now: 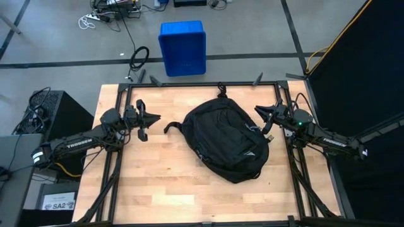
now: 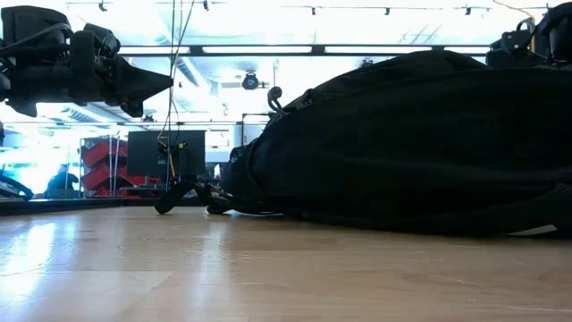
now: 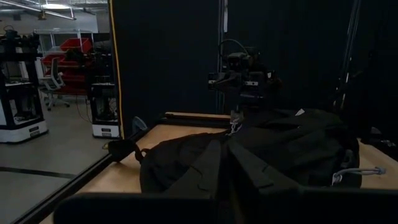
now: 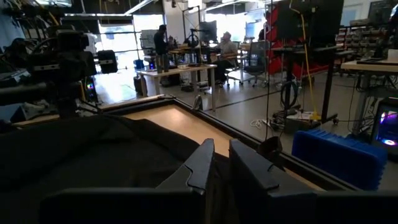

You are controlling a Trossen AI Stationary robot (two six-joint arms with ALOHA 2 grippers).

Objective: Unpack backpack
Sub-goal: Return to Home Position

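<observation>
The large black fabric backpack (image 1: 227, 142) lies flat on the pale wooden bench (image 1: 139, 183). Its carry loop points toward the blue plastic bin (image 1: 182, 47), which stands on the floor beyond the backpack. Neither arm touches the backpack. The left pincer (image 1: 154, 118) hovers off the side where a black strap (image 1: 170, 128) trails out. The right pincer (image 1: 260, 112) hangs just beside the opposite edge, raised above the fabric. Each wrist view shows its fingers (image 4: 199, 165) drawn close with only a slim gap and holding nothing. I judge this a parked stance, with the arms clear on both sides of the backpack so it can rest undisturbed.

The contents of the backpack are out of sight, and I cannot tell whether its zip is fully closed. From bench level, the backpack's bulk hides nearly everything behind it and runs past the frame edge. In the left wrist view, the backpack's seams are lost in shadow.
</observation>
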